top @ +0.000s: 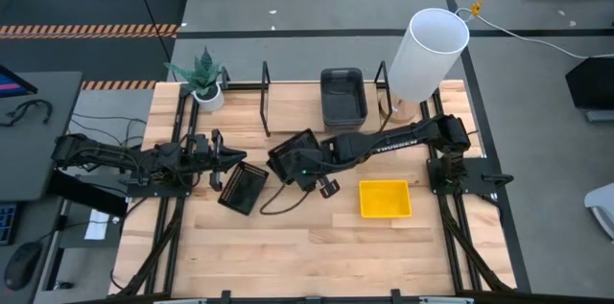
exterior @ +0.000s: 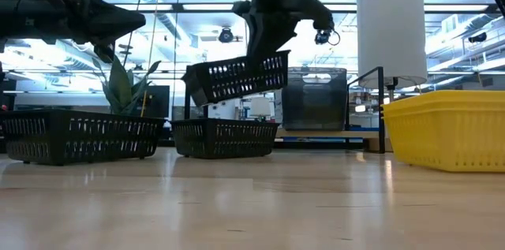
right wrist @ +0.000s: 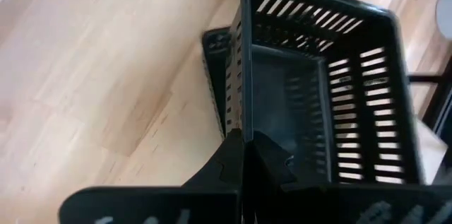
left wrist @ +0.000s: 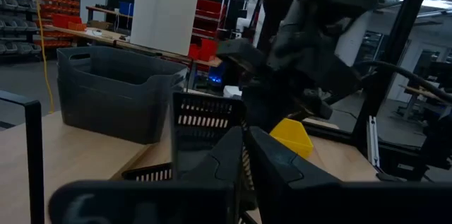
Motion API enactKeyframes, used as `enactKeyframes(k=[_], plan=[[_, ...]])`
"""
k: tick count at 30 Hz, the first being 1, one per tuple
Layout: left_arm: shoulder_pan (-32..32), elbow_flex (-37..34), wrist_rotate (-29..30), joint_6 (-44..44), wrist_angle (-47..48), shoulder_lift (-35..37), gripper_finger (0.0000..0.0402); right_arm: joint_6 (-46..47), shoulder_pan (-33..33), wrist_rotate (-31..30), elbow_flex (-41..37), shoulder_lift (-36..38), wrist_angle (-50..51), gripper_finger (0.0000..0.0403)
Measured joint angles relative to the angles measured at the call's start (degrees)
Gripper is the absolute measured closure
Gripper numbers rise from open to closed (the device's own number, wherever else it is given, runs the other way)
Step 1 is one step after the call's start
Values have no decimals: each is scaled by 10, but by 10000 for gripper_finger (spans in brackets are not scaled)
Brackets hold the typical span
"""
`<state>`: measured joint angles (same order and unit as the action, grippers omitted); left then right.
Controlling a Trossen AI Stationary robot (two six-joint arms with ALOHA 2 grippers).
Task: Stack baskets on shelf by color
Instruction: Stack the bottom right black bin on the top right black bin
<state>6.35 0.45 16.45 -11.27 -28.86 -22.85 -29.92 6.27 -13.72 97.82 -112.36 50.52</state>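
Note:
My right gripper (right wrist: 246,146) is shut on a black slatted basket (exterior: 237,78), which hangs tilted in the air above a second black basket (exterior: 223,137) standing on the table. A third black basket (top: 243,189) lies on the table to the left, just below my left gripper (top: 233,157), which is shut, held level above the table and touches nothing. The dark grey baskets (top: 342,95) stand nested on the shelf (top: 293,103) at the far edge. A yellow basket (top: 385,198) rests on the table at the right. My right gripper holds the black basket by the rim of one slatted wall (right wrist: 240,121), one finger inside the basket and one outside. The fingers come slanting down from above and from the table's right. The basket is lifted clear and tilted, its open top still mostly up.
A tall white cylinder (top: 427,53) stands at the shelf's right end and a potted plant (top: 204,81) at its left end. Black bracket uprights (top: 266,83) rise from the shelf. Bare tabletop (top: 307,246) lies toward the near edge.

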Motion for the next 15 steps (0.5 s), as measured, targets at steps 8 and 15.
enactKeyframes(k=[8,15], plan=[[0,0,0,0,0,0,370,-38,3,-27,0,1,-13,392],[0,0,0,0,0,0,370,-42,3,-16,0,1,-8,392]])
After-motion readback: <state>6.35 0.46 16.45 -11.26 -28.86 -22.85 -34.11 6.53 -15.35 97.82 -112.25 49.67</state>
